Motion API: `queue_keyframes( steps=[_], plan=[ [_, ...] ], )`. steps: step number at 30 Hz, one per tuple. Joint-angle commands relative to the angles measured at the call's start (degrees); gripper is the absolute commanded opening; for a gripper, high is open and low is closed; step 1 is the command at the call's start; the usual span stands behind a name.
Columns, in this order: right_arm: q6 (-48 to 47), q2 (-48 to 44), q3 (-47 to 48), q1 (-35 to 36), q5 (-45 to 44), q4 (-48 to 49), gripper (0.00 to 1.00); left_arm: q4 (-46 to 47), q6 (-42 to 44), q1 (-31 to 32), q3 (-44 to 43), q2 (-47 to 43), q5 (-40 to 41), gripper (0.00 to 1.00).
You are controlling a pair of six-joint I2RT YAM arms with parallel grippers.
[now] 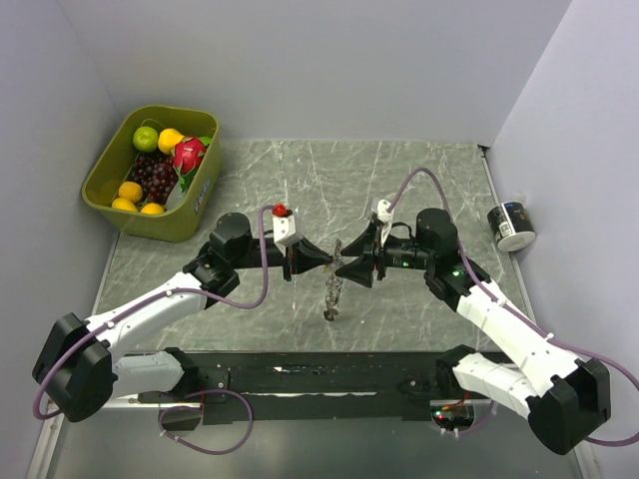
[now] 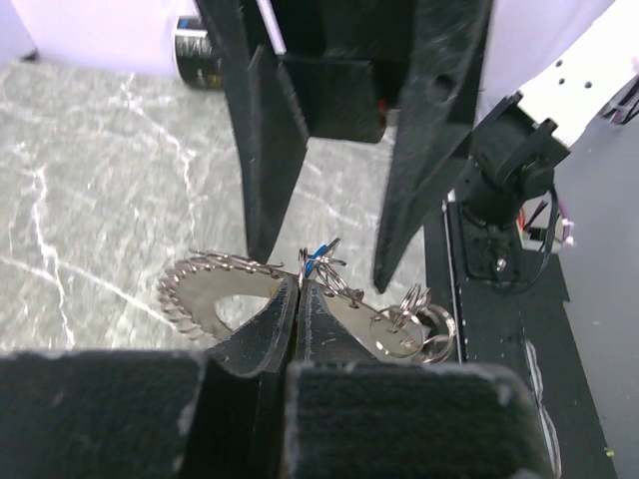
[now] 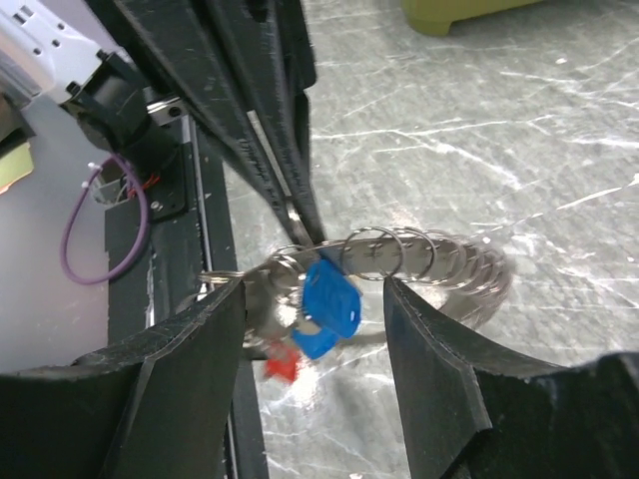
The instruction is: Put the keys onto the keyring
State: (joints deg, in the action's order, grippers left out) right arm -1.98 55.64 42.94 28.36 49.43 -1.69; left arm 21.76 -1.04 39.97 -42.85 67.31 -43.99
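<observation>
The table (image 1: 399,180) has a grey-green marbled top, and on it I can see an olive-green tub (image 1: 110,195) of fruit in the far left corner, a small black-and-white can (image 1: 511,227) by the right edge, and a black base plate (image 1: 329,379) along the near edge.

Looks like a robotics lab cell: plain pale walls (image 1: 329,60) boxing in a marble-patterned worktop (image 1: 399,180), two cabled arms (image 1: 150,309) bolted at its near edge, fruit bin (image 1: 170,225) far left.
</observation>
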Motion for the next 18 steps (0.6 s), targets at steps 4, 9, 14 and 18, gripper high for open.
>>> queue_keyframes(
  steps=[4,9,14,18],
  plan=[
    [0.75,-1.14,-0.40,-0.32,-2.41,3.63,0.53,12.51,-3.53,-0.15,1.28,-2.45,-4.00,0.01],
    [0.40,-3.16,-1.10,-0.32,-3.28,3.54,0.50,12.43,-3.45,-0.15,1.45,-2.44,-3.92,0.01],
    [-0.22,-9.05,-4.26,-0.50,-5.04,6.17,0.64,10.77,-1.86,-0.59,1.63,-3.24,-3.91,0.01],
    [-0.48,-11.95,-5.67,-0.59,-6.01,7.23,0.77,10.93,-1.77,-1.03,1.63,-3.32,-5.23,0.01]
  ],
)
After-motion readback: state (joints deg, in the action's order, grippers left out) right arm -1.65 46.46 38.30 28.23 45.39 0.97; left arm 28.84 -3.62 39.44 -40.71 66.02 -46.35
